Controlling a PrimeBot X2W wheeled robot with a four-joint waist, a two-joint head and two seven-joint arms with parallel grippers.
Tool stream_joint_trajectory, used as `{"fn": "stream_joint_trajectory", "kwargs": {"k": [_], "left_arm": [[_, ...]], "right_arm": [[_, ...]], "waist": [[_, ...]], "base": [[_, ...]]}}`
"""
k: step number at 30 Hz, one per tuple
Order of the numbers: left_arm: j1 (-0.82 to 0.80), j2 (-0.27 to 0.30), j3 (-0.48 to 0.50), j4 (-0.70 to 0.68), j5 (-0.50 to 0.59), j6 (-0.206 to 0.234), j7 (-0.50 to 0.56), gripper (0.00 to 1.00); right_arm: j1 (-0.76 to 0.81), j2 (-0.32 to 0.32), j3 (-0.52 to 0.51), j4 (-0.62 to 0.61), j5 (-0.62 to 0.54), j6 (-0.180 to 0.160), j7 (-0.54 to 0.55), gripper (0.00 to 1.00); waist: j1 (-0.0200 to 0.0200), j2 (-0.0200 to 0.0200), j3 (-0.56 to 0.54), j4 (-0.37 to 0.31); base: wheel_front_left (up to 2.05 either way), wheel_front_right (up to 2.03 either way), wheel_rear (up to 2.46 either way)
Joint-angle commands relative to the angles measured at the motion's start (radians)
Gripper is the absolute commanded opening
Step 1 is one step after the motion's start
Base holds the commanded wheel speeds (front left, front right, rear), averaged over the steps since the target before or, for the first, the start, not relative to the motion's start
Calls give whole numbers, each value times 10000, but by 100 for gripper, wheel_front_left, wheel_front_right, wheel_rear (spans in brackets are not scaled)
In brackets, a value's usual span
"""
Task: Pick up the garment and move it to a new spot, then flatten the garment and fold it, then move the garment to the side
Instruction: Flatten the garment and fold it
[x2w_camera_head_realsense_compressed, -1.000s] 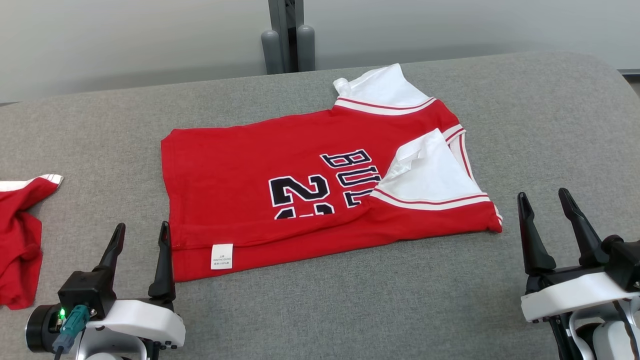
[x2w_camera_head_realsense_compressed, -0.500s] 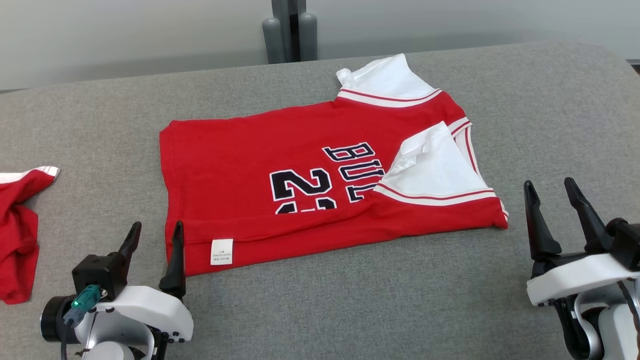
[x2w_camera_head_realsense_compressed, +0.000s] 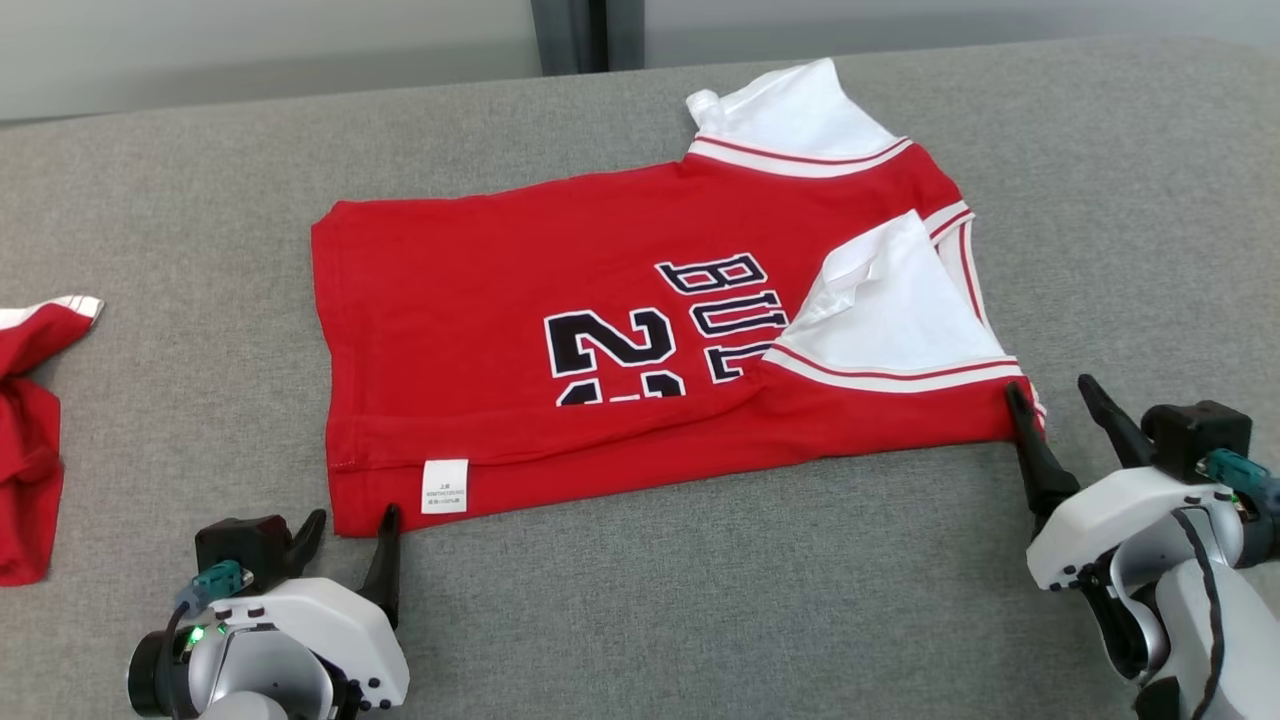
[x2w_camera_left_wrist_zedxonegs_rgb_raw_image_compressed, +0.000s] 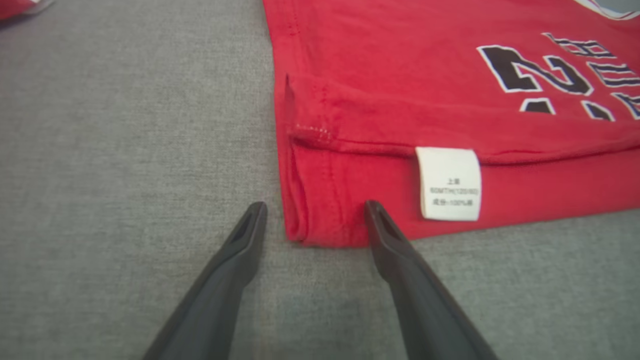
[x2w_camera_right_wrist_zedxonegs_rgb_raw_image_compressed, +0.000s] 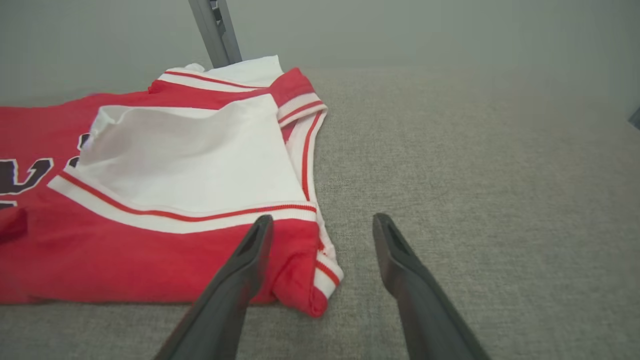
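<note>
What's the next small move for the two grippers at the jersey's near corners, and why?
Probably slide both forward slightly and close: the left gripper and right gripper each straddle a near corner of the folded jersey, jaws open, nothing gripped yet.

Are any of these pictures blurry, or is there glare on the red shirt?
Head view: sharp, evenly lit, no glare on the garment. Left wrist view: slightly soft; the label print is hard to read. Right wrist view: hazy, the far table washed out.

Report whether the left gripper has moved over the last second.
Yes: left gripper has shifted rightward toward the garment's white label, now straddling the hem corner.
</note>
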Motion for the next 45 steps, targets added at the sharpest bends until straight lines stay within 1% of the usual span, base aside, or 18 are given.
{"fn": "stream_joint_trajectory", "kwargs": {"k": [1, 6, 7, 8, 9, 10, 16, 23, 28, 29, 32, 36, 39, 40, 41, 42, 43, 45], "left_arm": [[-241, -8, 34, 23, -84, -37, 60, 100], [-307, -86, -40, 277, -427, -188, 597, 100], [-307, -94, -71, 327, -463, -240, 669, 84], [-317, -102, -82, 340, -489, -268, 691, 47], [-355, -114, -65, 322, -512, -284, 622, 14], [-380, -114, -66, 338, -544, -281, 628, 0], [-462, 77, 135, 218, -534, -269, 377, 0], [-122, 415, 278, -513, -472, -128, 309, 0], [547, 706, 276, -1320, -552, 42, 616, 0], [547, 706, 276, -1320, -552, 42, 616, 0], [1090, 832, 263, -1824, -626, 232, 860, 0], [1756, 953, 332, -2244, -807, 485, 1153, 0], [2071, 962, 349, -2377, -980, 525, 1344, 0], [2157, 967, 320, -2387, -1010, 532, 1419, 0], [2238, 969, 285, -2375, -1055, 529, 1476, 1], [2282, 945, 262, -2355, -1109, 511, 1543, 62], [2299, 946, 203, -2333, -1144, 463, 1605, 100], [2188, 909, 276, -2415, -1117, 475, 1454, 100]], "right_arm": [[-132, -113, 28, 159, 35, 1, 2, 100], [-659, -74, 513, 1423, 314, 1, 385, 100], [-701, -79, 586, 1699, 356, 0, 546, 100], [-752, -19, 673, 1874, 491, 0, 527, 75], [-823, 0, 731, 1968, 572, 0, 442, 27], [-871, -1, 794, 2061, 637, 0, 444, 0], [-1163, -192, 1015, 2236, 1007, -23, -93, 0], [-686, -426, 1121, 1570, 1385, -23, -435, 0], [426, -563, 919, 495, 1494, -22, -178, 0], [426, -563, 919, 495, 1494, -22, -178, 0], [1339, -567, 685, -323, 1485, -22, 181, 0], [2598, -319, 111, -1390, 1327, -23, 701, 0], [3410, 17, -288, -2049, 1211, -22, 1104, 0], [3600, 144, -419, -2267, 1166, -22, 1165, 17], [3742, 256, -526, -2405, 1095, -22, 1238, 100], [3879, 340, -582, -2555, 1051, -19, 1308, 100], [3960, 446, -678, -2676, 1026, -2, 1352, 100], [4050, 582, -804, -2964, 928, 0, 1407, 100]], "waist": [[0, 0, 96, 46], [0, 0, 345, 105], [0, 0, 368, 104], [0, 0, 387, 104], [0, 0, 405, 98], [0, 0, 421, 86], [0, 0, 396, 28], [0, 0, 61, 98], [0, 0, -326, 151], [0, 0, -326, 151], [0, 0, -486, 170], [0, 0, -638, 192], [0, 0, -682, 212], [0, 0, -694, 211], [0, 0, -705, 205], [0, 0, -722, 195], [0, 0, -742, 182], [0, 0, -771, 170]], "base": [[0, 0, 0], [0, 0, 0], [0, 0, 0], [0, 0, 0], [0, 0, 0], [0, 0, 0], [0, 0, 0], [0, 0, 0], [0, 0, 0], [0, 0, 0], [0, 0, 0], [0, 0, 0], [0, 0, 0], [0, 0, 0], [0, 0, 0], [0, 0, 0], [0, 0, 0], [0, 0, 0]]}}
